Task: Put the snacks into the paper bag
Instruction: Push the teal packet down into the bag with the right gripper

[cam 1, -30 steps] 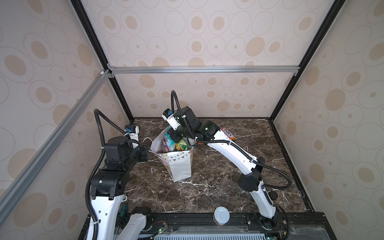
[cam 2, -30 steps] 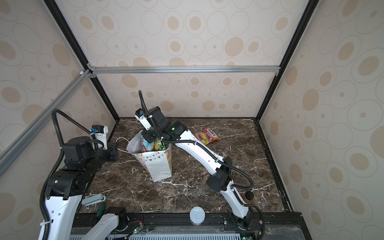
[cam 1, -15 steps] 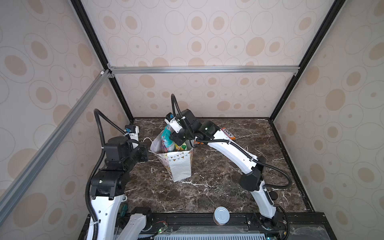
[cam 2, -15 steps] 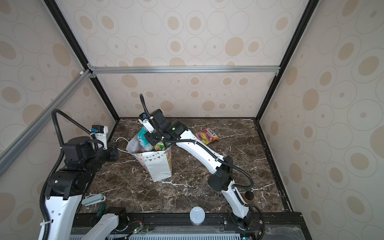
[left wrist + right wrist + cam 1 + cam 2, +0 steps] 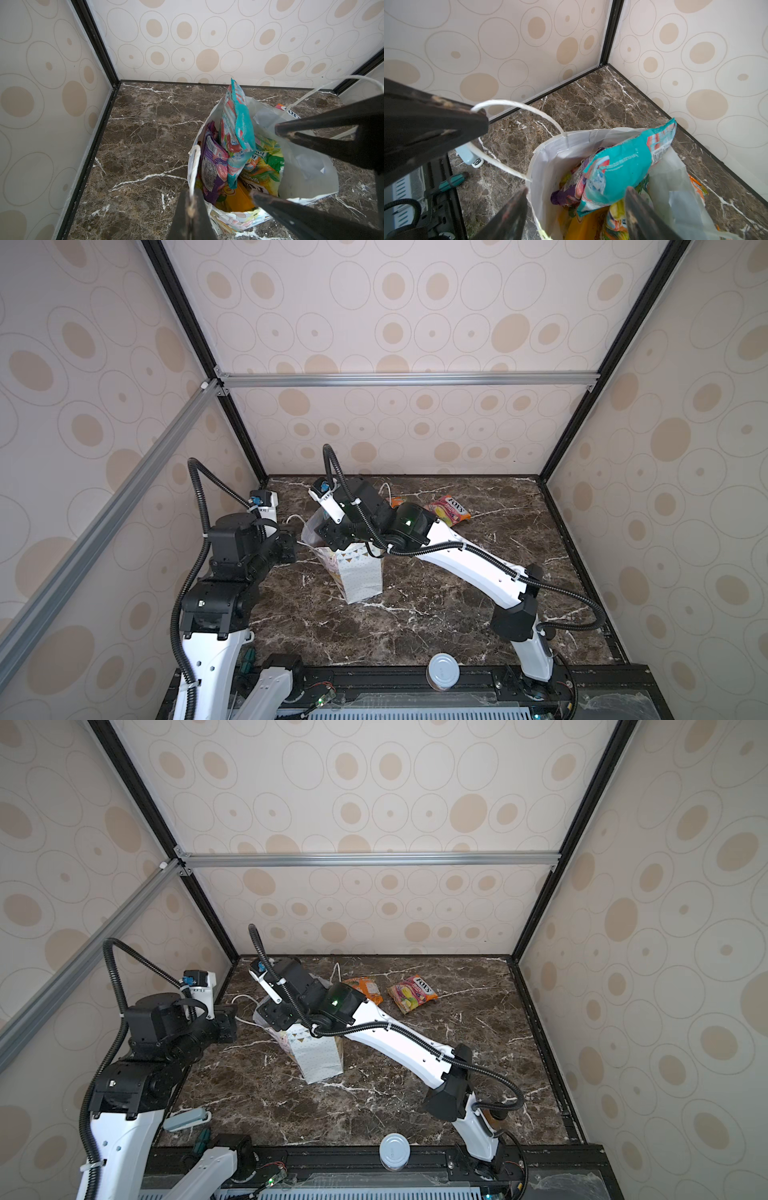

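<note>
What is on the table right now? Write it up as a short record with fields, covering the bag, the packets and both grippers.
paper bag: standing, mouth open
left gripper: shut on the bag's cord handle
right gripper: open above the bag mouth, holding nothing
teal packet: in the bag, top end sticking out above the rim
also in bag: purple packet, green packet
left on table: orange packet and FOX'S packet, behind the bag
</note>
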Controlling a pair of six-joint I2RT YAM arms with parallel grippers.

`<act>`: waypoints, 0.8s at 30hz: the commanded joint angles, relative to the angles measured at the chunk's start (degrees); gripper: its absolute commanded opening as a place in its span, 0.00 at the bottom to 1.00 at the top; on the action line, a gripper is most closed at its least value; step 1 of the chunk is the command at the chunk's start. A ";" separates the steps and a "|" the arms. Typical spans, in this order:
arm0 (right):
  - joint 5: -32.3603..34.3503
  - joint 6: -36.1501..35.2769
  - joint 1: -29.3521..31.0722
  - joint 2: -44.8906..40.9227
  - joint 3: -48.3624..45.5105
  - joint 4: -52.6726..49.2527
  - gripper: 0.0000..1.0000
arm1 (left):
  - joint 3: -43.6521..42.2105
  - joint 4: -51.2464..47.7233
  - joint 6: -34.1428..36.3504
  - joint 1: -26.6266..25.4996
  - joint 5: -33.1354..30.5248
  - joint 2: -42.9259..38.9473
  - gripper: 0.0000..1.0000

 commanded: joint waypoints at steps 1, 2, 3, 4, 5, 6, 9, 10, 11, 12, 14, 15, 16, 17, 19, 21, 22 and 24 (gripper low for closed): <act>11.60 2.59 -0.58 3.10 2.08 -0.65 0.75 | 1.40 1.13 1.35 0.08 -1.08 -0.93 0.00; 13.42 2.64 -0.57 3.31 1.73 -0.02 0.75 | 1.40 1.07 1.35 0.06 -0.95 -0.93 0.00; 14.42 2.69 -0.57 3.60 1.41 0.65 0.76 | 1.27 1.12 1.35 0.08 -0.76 -0.93 0.00; 14.70 3.02 -0.61 3.86 1.31 0.94 0.76 | 1.23 1.19 1.35 0.05 -0.58 -0.93 0.00; 14.58 3.23 -0.64 4.36 1.44 1.25 0.76 | 1.14 1.28 1.35 0.02 -0.44 -0.93 0.00; 14.05 3.69 -0.62 4.85 1.68 1.51 0.76 | 1.07 1.38 1.39 0.06 -0.32 -0.93 0.00; 11.21 5.52 -0.63 5.99 2.36 2.26 0.76 | 0.79 1.63 1.10 0.08 0.08 -1.04 0.00; 11.06 6.04 -0.62 6.27 2.37 2.53 0.76 | 0.70 1.70 1.09 0.06 0.17 -1.16 0.00; 11.74 6.55 -0.64 6.53 2.36 2.73 0.76 | 0.61 1.73 1.09 0.02 0.23 -1.27 0.00; 12.88 6.86 -0.73 6.78 2.44 2.69 0.75 | 0.65 1.58 1.15 0.06 0.17 -1.35 0.00; 14.04 7.47 -1.18 6.78 2.21 2.87 0.69 | 0.65 1.35 1.25 0.08 0.04 -1.54 0.00; 14.02 7.78 -1.47 6.67 2.02 2.99 0.65 | 0.61 1.32 1.35 0.08 -0.04 -1.68 0.00; 13.92 7.91 -1.77 6.53 1.80 3.02 0.62 | 0.56 1.30 1.44 0.07 -0.14 -1.80 0.00; 13.83 8.01 -2.11 6.39 1.59 3.19 0.57 | 0.44 1.18 1.52 0.08 -0.30 -1.88 0.00; 13.95 8.00 -2.54 5.98 1.27 3.20 0.45 | 0.19 1.12 1.55 0.08 -0.58 -1.94 0.00; 13.96 7.98 -2.83 5.31 0.92 3.04 0.30 | -0.24 1.26 1.45 0.06 -0.49 -2.15 0.00; 13.92 7.85 -2.97 5.00 0.58 3.17 0.24 | -0.40 1.43 1.38 0.08 -0.46 -2.25 0.00; 14.28 7.49 -3.08 3.92 -0.03 3.33 0.16 | -0.84 1.72 1.35 0.07 -0.48 -2.42 0.00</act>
